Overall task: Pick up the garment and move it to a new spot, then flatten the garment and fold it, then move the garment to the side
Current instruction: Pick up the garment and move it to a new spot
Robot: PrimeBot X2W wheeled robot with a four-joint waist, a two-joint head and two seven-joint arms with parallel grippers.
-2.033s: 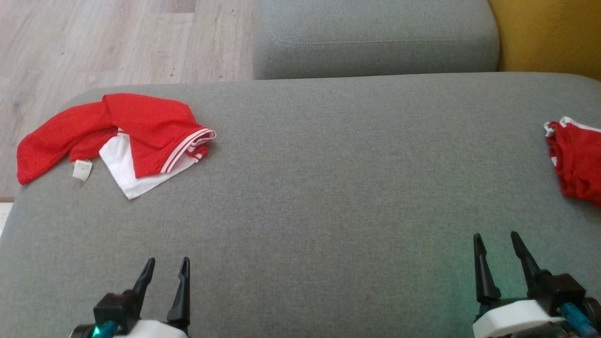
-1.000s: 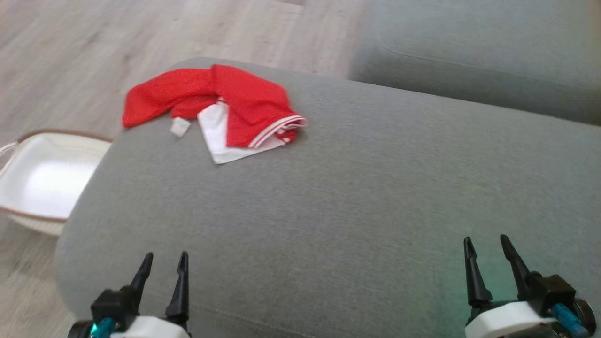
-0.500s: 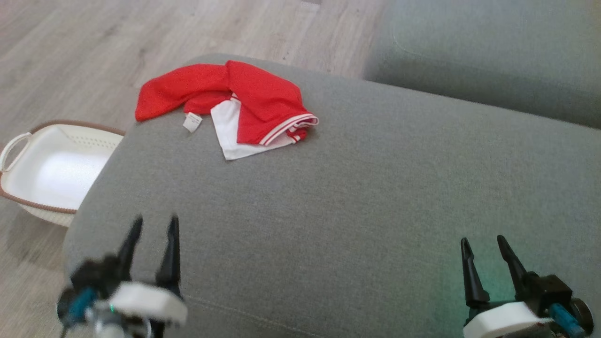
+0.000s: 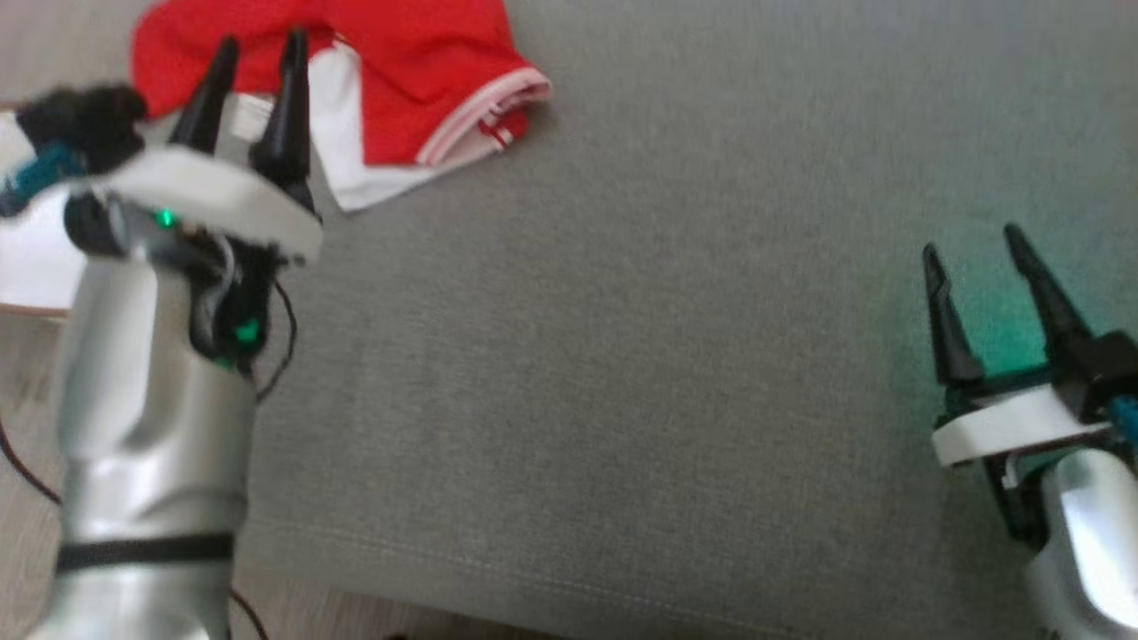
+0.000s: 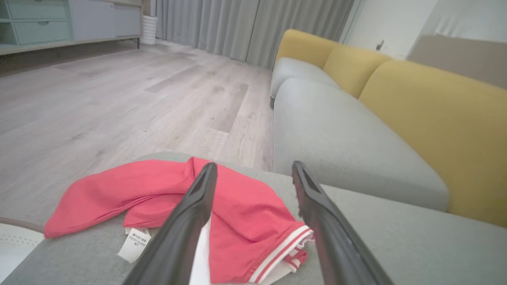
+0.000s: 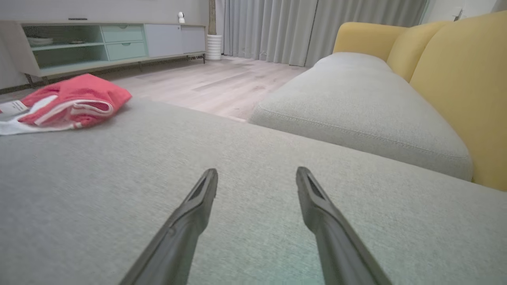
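A wide grey sofa cushion (image 4: 622,356) carried a crumpled red and white garment (image 4: 418,62) at its far left corner. The left gripper (image 4: 262,40) pointed at the garment from close by, fingers spread and empty, while the right gripper (image 4: 971,240), likewise spread and empty, sat well apart over bare cushion. A small white label (image 5: 134,244) lay at the garment's near edge.

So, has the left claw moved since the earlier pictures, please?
Yes: the left claw has reached forward from the near edge of the cushion to the red garment, jaws open.
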